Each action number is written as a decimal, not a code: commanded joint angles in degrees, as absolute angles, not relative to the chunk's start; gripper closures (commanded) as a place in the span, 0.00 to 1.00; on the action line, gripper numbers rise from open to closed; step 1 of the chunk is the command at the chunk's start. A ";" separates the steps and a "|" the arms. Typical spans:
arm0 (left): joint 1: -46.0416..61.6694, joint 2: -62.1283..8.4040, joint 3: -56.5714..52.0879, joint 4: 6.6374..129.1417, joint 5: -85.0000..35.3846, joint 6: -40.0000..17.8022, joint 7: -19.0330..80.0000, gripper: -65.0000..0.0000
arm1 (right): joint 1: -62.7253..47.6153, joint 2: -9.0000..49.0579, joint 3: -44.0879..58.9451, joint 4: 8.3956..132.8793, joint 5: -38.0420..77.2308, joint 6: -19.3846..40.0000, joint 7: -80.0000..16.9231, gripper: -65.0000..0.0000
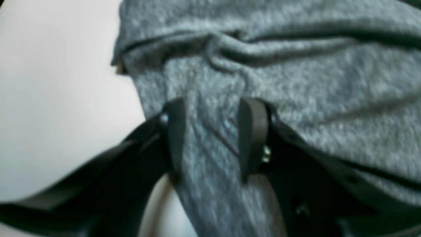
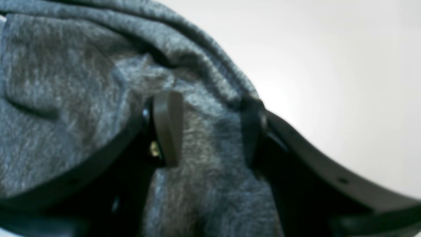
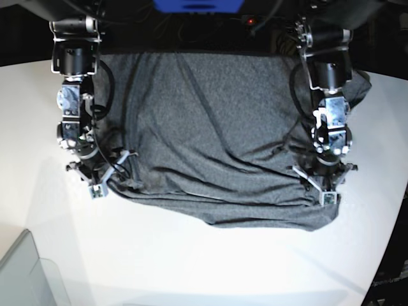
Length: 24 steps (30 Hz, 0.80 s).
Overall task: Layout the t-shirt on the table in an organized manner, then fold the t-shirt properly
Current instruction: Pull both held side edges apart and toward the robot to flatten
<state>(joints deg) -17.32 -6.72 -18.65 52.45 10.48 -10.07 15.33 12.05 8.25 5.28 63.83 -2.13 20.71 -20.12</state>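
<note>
The dark grey t-shirt (image 3: pixel 204 127) lies spread across the white table (image 3: pixel 191 261), rumpled along its near edge. My left gripper (image 3: pixel 322 185) stands at the shirt's near corner on the right of the base view. In the left wrist view a band of the t-shirt (image 1: pixel 329 82) runs between the fingers of that gripper (image 1: pixel 213 135), which is part open. My right gripper (image 3: pixel 105 175) stands at the opposite near corner. In the right wrist view a bunched fold of the t-shirt (image 2: pixel 65 82) fills the gap between its fingers, with the gripper (image 2: pixel 210 131) closing on that fold.
A translucent box corner (image 3: pixel 25 274) sits at the near left of the table. The table's curved edge (image 3: pixel 386 255) runs close to the left arm. A blue object (image 3: pixel 197 5) and dark equipment lie behind the shirt.
</note>
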 commanded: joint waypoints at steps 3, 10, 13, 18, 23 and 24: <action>-21.93 -7.78 -18.59 46.99 11.03 -9.63 15.78 0.60 | 15.08 8.66 5.32 61.76 -2.33 20.79 -19.91 0.75; -29.76 -10.24 -18.24 30.90 11.56 -9.19 3.38 0.59 | 24.40 10.07 5.32 45.49 -2.33 20.44 -19.65 0.98; -33.63 -10.59 -18.24 23.96 11.56 -9.10 -0.57 0.59 | 29.14 10.59 5.32 38.37 -2.33 20.44 -19.30 0.98; -38.99 -11.65 -18.33 17.80 11.21 -9.01 -2.15 0.59 | 36.26 11.38 5.32 29.32 -2.42 20.26 -14.55 0.98; -42.07 -12.00 -18.33 17.19 11.56 -9.01 -2.15 0.59 | 43.12 11.65 5.32 21.49 -2.42 16.92 -11.03 0.97; -42.51 -12.00 -18.24 17.19 11.56 -9.01 -2.15 0.59 | 44.26 11.65 5.32 20.44 -2.42 15.96 -10.51 0.96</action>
<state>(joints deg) -39.92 -11.40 -18.31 16.16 11.81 -9.23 -0.21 42.39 11.05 5.28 19.64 -2.59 16.82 -11.31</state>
